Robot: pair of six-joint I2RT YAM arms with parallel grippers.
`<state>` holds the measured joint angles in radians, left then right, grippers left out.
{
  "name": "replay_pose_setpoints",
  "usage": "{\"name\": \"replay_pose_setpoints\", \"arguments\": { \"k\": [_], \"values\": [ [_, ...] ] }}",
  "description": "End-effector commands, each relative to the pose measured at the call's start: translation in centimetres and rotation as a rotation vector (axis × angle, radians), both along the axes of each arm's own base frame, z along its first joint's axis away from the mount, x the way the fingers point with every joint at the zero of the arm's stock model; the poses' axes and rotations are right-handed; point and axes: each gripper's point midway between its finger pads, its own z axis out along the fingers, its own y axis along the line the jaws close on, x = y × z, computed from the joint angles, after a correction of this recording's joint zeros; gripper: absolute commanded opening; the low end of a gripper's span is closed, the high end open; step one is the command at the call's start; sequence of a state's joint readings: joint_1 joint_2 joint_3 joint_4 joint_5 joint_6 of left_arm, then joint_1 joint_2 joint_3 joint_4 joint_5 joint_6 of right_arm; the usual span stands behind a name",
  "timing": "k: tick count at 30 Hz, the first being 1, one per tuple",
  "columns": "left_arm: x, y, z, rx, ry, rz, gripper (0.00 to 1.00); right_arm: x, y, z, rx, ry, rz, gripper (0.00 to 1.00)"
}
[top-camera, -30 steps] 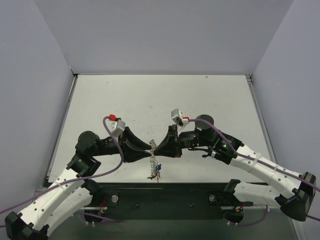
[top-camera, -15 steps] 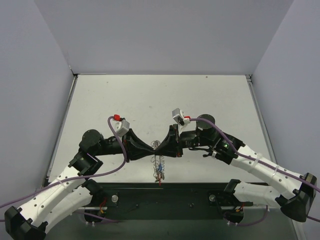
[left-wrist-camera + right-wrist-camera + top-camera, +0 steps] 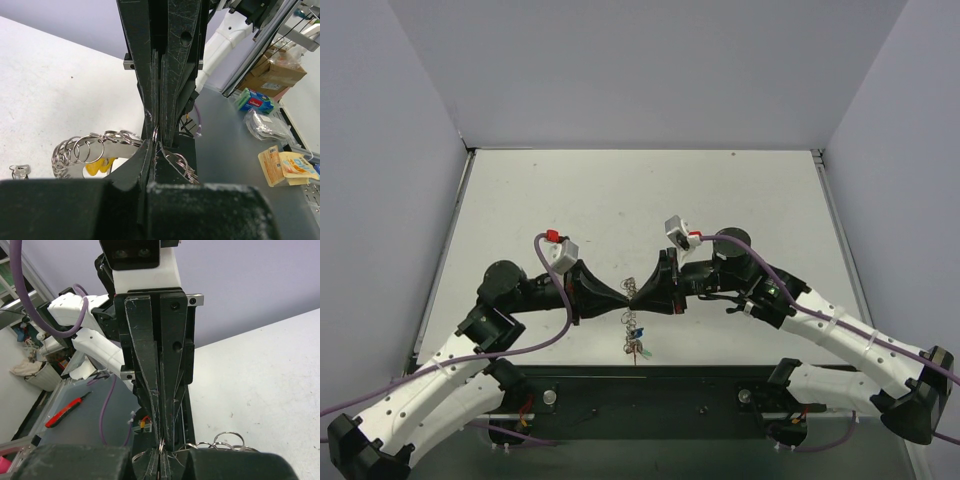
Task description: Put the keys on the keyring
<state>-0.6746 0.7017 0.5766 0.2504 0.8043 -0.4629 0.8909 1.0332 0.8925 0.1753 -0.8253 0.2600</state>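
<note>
My left gripper (image 3: 624, 297) and right gripper (image 3: 641, 293) meet tip to tip above the near middle of the table. Both are shut on the same edge of the keyring, a silvery ring with coil-like loops. In the left wrist view its loops (image 3: 82, 149) curve off to the left of my shut left gripper (image 3: 154, 145), with a yellow key head (image 3: 97, 166) under them. In the right wrist view the loops (image 3: 227, 441) show to the right of my shut right gripper (image 3: 161, 454). The keys (image 3: 636, 341), one of them blue, dangle below the tips.
A small silver clasp (image 3: 19, 171) lies on the white table (image 3: 620, 200) beneath the right gripper. The dark base plate (image 3: 650, 390) runs along the near edge. Walls close the left, far and right sides. Boxes and packets (image 3: 260, 100) lie off the table.
My left gripper has moved slightly right and closed. The hanging ring and keys have stayed in about the same place beneath the tips. The right arm has barely moved.
</note>
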Motion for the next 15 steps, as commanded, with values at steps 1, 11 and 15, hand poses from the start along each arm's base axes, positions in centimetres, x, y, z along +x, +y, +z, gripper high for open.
{"name": "replay_pose_setpoints", "arguments": {
  "k": [1,11,15],
  "values": [
    [1.1,0.1,2.6,-0.078,-0.064,0.075,0.0,-1.3,0.7,4.9,0.153,-0.103,0.085,0.04],
    [1.4,1.3,2.9,-0.202,-0.042,0.166,0.0,0.4,-2.0,7.5,0.272,-0.211,-0.132,0.84],
    [1.2,1.5,3.0,-0.224,-0.044,0.167,0.0,0.5,-2.4,7.9,0.284,-0.213,-0.146,0.86]
  ]
}}
